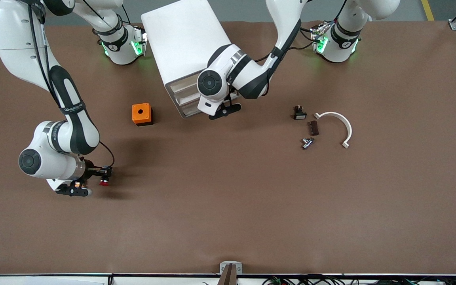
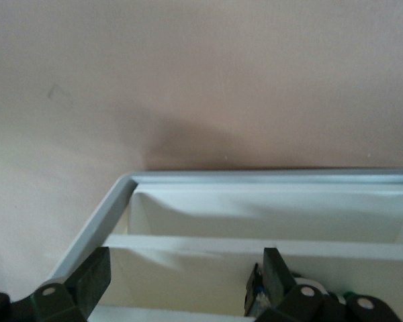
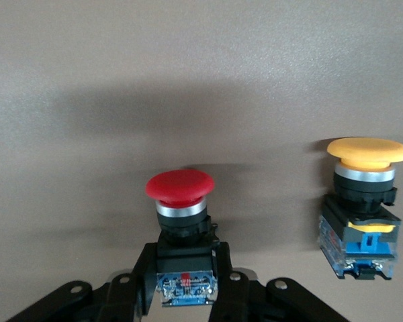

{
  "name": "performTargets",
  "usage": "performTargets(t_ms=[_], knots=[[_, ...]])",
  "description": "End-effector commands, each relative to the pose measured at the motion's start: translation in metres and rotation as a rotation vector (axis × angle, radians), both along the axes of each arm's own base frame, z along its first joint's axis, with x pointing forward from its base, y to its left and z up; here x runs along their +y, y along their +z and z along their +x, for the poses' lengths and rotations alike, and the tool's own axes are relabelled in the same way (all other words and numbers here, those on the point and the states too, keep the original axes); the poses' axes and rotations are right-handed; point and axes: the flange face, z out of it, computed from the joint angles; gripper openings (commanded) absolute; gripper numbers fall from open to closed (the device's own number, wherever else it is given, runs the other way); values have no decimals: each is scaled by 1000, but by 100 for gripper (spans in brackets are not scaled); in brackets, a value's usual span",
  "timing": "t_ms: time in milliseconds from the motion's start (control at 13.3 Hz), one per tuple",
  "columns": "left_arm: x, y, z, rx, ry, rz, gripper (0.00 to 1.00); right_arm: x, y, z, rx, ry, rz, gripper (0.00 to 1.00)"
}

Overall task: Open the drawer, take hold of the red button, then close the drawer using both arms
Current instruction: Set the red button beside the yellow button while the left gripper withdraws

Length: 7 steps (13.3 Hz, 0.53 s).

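The brown table (image 1: 228, 206) is filling the front view; the white cabinet (image 1: 184, 43) is standing at the robots' edge of it, between the two arm bases, its drawer fronts facing the front camera; the left arm (image 1: 259, 71) is reaching from its base down to the cabinet front; the right arm (image 1: 54, 118) is bending toward its own end of the table, nearer the front camera than the cabinet; the drawer (image 2: 269, 221) is showing its white interior in the left wrist view; the left gripper (image 2: 181, 282) is sitting at the drawer's edge, fingers (image 2: 87, 278) spread wide with nothing between them; the right gripper (image 3: 187, 278) is clamping the button (image 3: 181, 208) by its black body, red cap sideways, low over the bare table; a yellow-capped button (image 3: 363, 201) is lying just beside it, apart; the orange cube (image 1: 141, 114) is sitting beside the cabinet toward the right arm's end; a white curved bracket (image 1: 341, 126) and small dark parts (image 1: 309, 126) are lying toward the left arm's end.
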Motion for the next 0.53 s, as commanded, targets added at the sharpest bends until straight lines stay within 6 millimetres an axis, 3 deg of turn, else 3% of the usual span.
performTargets(t_ms=[0, 151, 226, 301, 452], knots=[[-3, 7, -17, 10, -10, 16, 100, -6, 1, 1, -5, 4, 4, 44], [-2, 7, -17, 9, 4, 29, 100, -6, 1, 1, -5, 5, 3, 70], [4, 18, -6, 2, 22, 23, 100, -6, 2, 1, -7, 5, 3, 87], [19, 23, 17, -9, 62, 20, 100, -6, 5, 3, -13, 6, 2, 100], [59, 44, 71, -69, 131, 26, 100, -4, 22, 9, -40, 10, 0, 100]])
